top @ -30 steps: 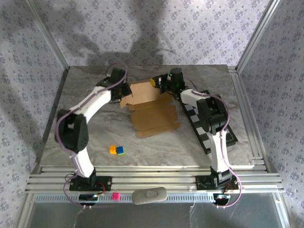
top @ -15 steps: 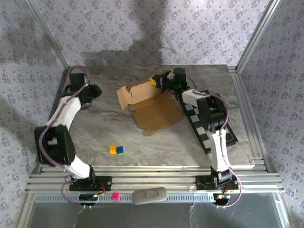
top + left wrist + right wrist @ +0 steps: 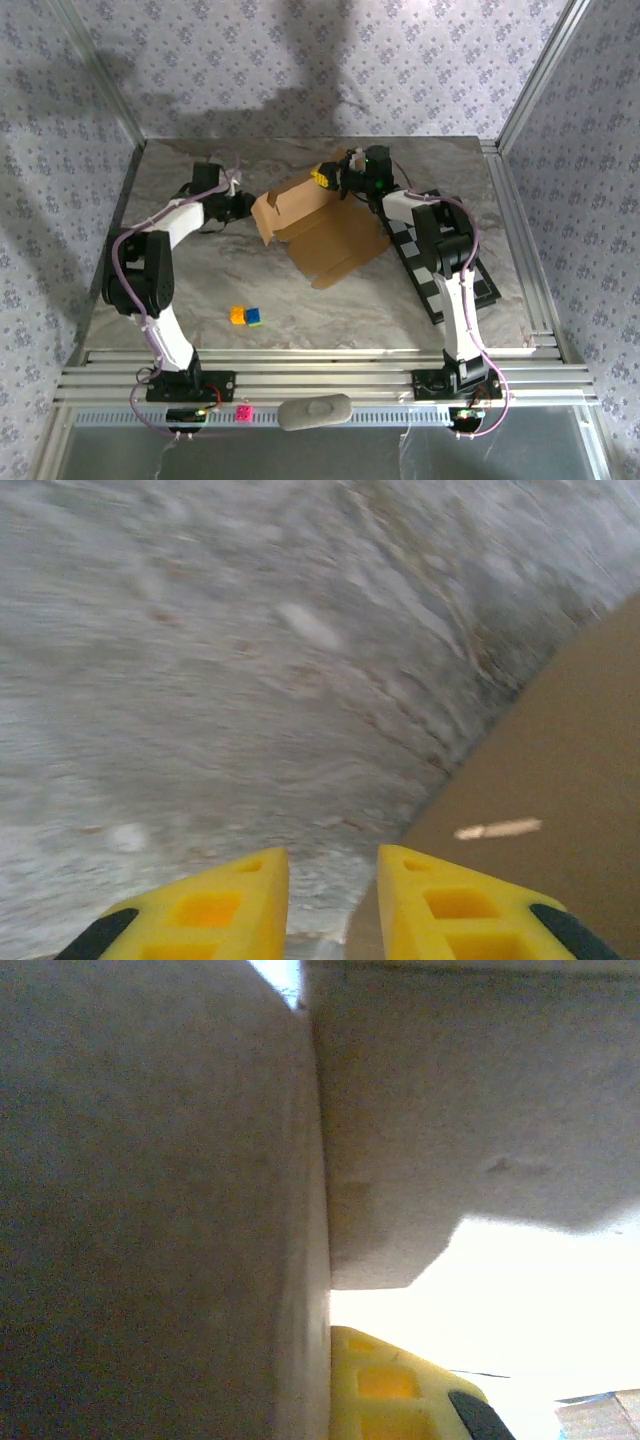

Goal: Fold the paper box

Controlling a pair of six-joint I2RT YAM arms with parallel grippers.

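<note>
The paper box [image 3: 335, 240] is found at the middle of the worktop [image 3: 200, 290], slightly toward the top of the overhead frame. It is not yet folded. Its large panel lies flat, while the far panel and the left flap are raised.

The right tool [image 3: 330, 178] is placed at the far edge of the box, at the upper centre of the frame. It is closed on the raised cardboard. This hold is judged to serve as an anchor, so that the sheet is not pushed away when a flap is pressed from the other side.

The left tool [image 3: 244, 206] is brought just beside the raised left flap, probably to fold it inward. A checkerboard [image 3: 485, 283] lies at the right, under the right arm, and it plays no part.

In the left wrist view a narrow gap is seen between the yellow fingers [image 3: 215, 905]. Nothing is clamped there; the blurred worktop [image 3: 200, 630] and the cardboard edge [image 3: 560, 780] lie beyond them. This gap cannot be judged from overhead.

In the right wrist view the cardboard [image 3: 150, 1210] is pressed close to the lens, with one yellow finger [image 3: 400, 1390] against it. The contact is confirmed there, but the box's position is given by the overhead view alone.
</note>
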